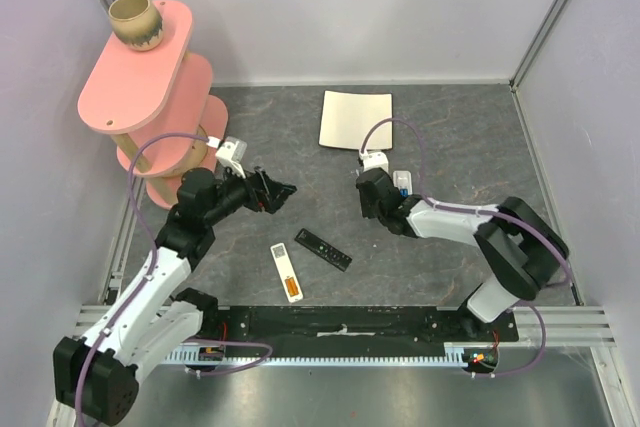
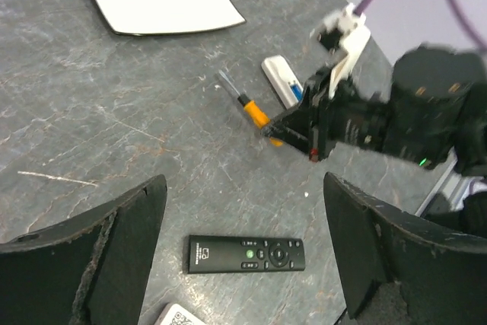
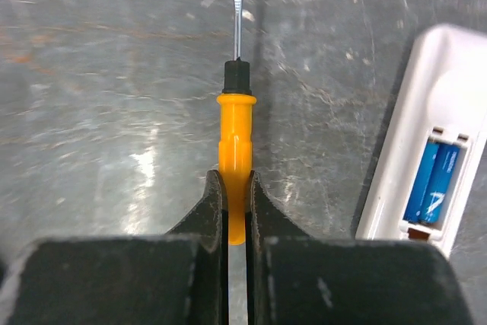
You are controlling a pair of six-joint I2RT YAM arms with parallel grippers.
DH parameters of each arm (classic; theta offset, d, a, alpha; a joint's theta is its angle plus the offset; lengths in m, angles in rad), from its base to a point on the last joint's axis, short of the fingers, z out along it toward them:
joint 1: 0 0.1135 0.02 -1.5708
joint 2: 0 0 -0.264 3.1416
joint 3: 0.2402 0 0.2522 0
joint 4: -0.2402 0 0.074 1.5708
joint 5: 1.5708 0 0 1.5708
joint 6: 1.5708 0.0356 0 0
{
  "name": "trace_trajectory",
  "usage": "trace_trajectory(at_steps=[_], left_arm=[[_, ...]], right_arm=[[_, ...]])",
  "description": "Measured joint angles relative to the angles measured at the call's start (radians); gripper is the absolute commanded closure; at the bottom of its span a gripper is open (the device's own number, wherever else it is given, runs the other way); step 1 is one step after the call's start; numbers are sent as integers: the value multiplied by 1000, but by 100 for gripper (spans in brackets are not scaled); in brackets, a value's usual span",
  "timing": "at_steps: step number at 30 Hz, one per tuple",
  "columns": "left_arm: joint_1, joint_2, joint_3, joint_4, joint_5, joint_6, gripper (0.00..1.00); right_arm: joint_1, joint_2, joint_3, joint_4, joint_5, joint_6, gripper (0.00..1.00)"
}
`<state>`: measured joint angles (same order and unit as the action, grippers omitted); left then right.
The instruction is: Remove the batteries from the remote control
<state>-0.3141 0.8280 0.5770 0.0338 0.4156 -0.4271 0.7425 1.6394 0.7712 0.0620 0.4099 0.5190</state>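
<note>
Shelf: a pink tiered shelf point(image 1: 150, 67) stands at the far left of the grey counter point(image 1: 450, 137), with a tan mug point(image 1: 135, 22) on its top tier.
Left claw: the left claw point(image 1: 278, 190) hangs just right of the shelf, its fingers point(image 2: 122, 241) spread wide and gripping nothing.
Remote: the white remote point(image 1: 284, 262) lies flat at near centre, apart from both claws, with its bay end toward the arm bases.
Batteries: the orange batteries point(image 1: 291, 288) sit in the remote's open bay.
Black remote: the black remote point(image 1: 323, 249) lies just right of the white one, not touching it.
Sheet: a white sheet point(image 1: 356, 119) lies flat at far centre.
Right claw: the right claw point(image 3: 236, 188) is clamped on the orange handle of a screwdriver point(image 3: 236, 119), the blade pointing away from the wrist. Whether the tool rests on the counter cannot be told.
Second remote: a second remote point(image 3: 422, 135), also white, lies just right of the screwdriver, with blue cells point(image 3: 430, 180) showing in its open bay.
</note>
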Motion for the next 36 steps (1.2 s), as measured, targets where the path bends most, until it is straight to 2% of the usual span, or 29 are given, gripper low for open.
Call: trace_trajectory(at_steps=[9, 14, 19, 28, 36], left_arm=[[-256, 26, 19, -73, -21, 220, 11], [-375, 1, 18, -85, -26, 357, 10], [-516, -55, -4, -79, -59, 560, 7], [-593, 85, -12, -72, -166, 814, 3], [-598, 129, -13, -15, -179, 918, 2]], right_arm=[[2, -294, -1, -3, -278, -257, 100], [2, -329, 0, -68, -473, -354, 100], [2, -327, 2, -149, -652, -383, 100], [2, -312, 55, -246, -871, -377, 100], [2, -318, 57, -278, -1011, -361, 100]])
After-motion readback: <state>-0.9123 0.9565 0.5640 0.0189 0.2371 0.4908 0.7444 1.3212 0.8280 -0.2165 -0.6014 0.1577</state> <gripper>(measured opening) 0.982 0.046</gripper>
